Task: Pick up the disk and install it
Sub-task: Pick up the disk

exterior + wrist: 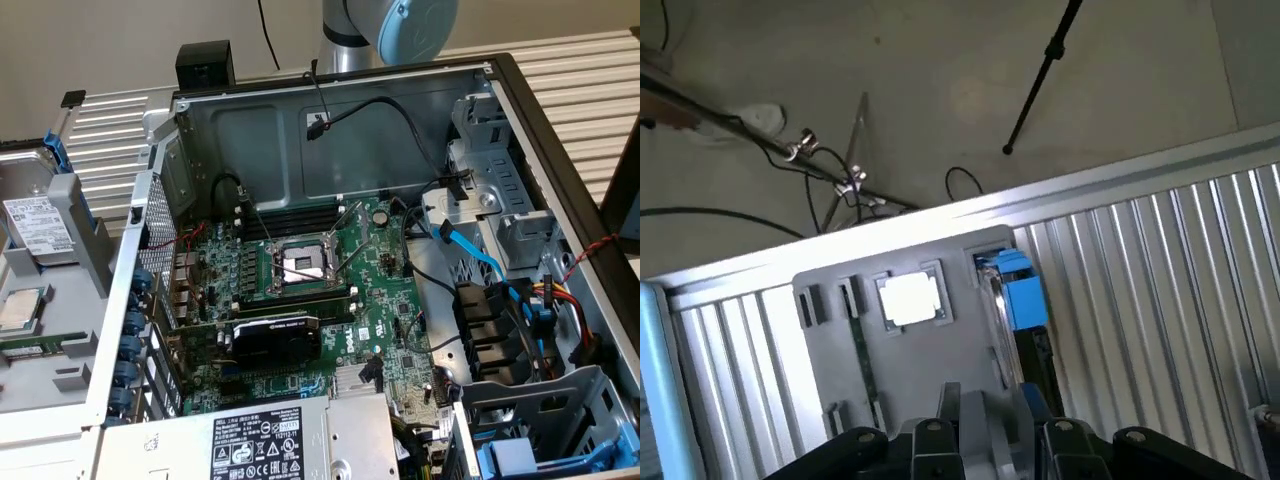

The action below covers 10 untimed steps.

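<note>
Your gripper (987, 425) hangs about half open with nothing in it, the disk (38, 225) sits untouched in the grey tray (70, 345) just outside the case (260, 140) on the exterior view's left, so both the pickup and the install are left to do.

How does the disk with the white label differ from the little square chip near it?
The disk is larger and rectangular; the chip is smaller and square. The disk bears a white printed label and blue frame; the chip is plain silver. Both sit in the grey holder.
</note>
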### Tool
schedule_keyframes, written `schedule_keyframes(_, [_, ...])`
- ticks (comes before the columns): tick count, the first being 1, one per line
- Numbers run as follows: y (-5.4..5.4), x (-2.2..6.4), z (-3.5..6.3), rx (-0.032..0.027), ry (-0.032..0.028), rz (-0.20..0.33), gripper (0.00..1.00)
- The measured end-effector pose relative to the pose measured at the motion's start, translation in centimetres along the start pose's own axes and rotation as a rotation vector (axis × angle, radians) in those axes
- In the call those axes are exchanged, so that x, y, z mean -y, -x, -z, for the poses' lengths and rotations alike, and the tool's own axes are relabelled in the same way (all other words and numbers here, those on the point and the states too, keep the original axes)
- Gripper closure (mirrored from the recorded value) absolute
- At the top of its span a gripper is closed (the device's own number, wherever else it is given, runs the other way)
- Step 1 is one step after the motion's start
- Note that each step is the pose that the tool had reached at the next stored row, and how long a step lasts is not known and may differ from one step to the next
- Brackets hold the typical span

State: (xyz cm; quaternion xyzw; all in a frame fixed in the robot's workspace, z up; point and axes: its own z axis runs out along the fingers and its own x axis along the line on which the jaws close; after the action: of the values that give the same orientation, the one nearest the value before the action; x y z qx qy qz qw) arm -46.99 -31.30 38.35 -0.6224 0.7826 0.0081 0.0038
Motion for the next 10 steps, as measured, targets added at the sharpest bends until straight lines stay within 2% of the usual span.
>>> schedule_keyframes(10, [0.09, -0.01, 0.01, -0.0014, 0.0029, 0.166, 0.64])
